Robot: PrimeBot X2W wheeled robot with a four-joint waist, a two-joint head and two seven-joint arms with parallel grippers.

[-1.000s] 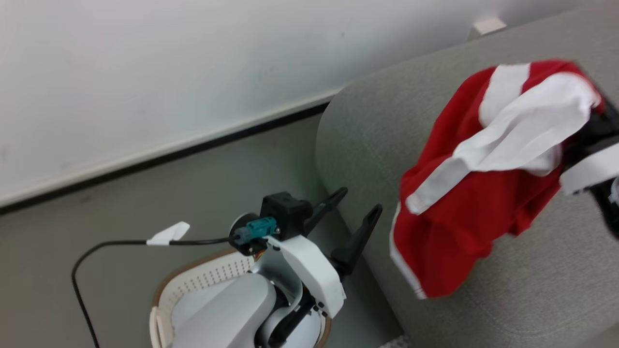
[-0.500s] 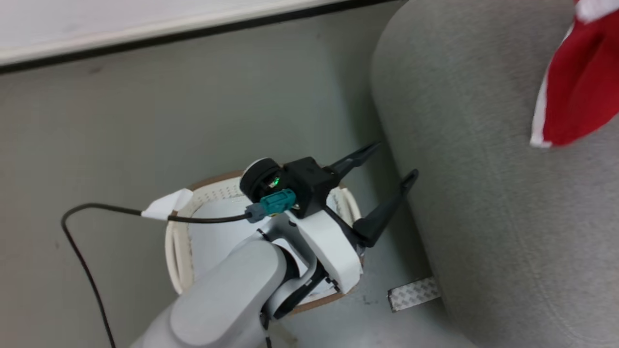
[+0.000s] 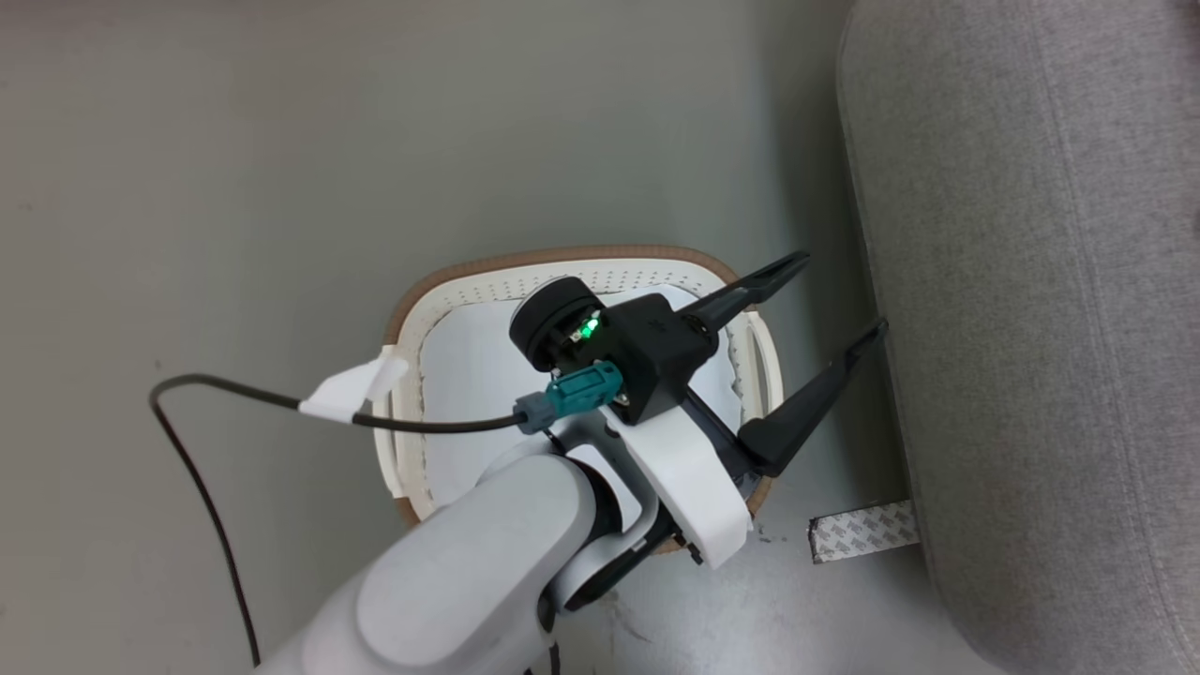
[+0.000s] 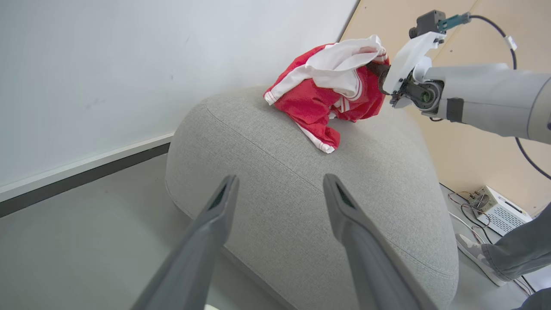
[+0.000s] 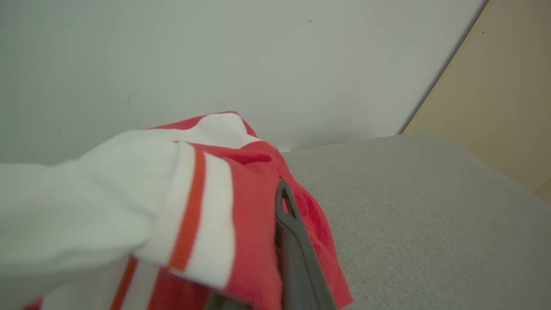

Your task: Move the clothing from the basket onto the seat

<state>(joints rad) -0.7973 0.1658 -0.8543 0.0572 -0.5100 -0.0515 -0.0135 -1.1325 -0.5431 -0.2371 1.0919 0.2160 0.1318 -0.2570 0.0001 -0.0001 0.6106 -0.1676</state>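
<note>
Grey floor [image 3: 234, 187], white wall [image 4: 86, 64]. Left gripper [image 3: 841, 292] is spread wide and empty over the basket [image 3: 562, 267]. Right gripper [image 4: 378, 71] clamps the clothing [image 4: 327, 86], whose hem seemingly touches the seat [image 4: 301, 206].

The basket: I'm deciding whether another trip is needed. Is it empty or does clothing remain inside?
Apparently empty: the basket holds a bare white lining pad, no red fabric, though the left arm hides part.

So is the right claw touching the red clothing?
Touching. The right wrist view shows the clothing bunched against the right claw, whose jaws are shut on it.
</note>
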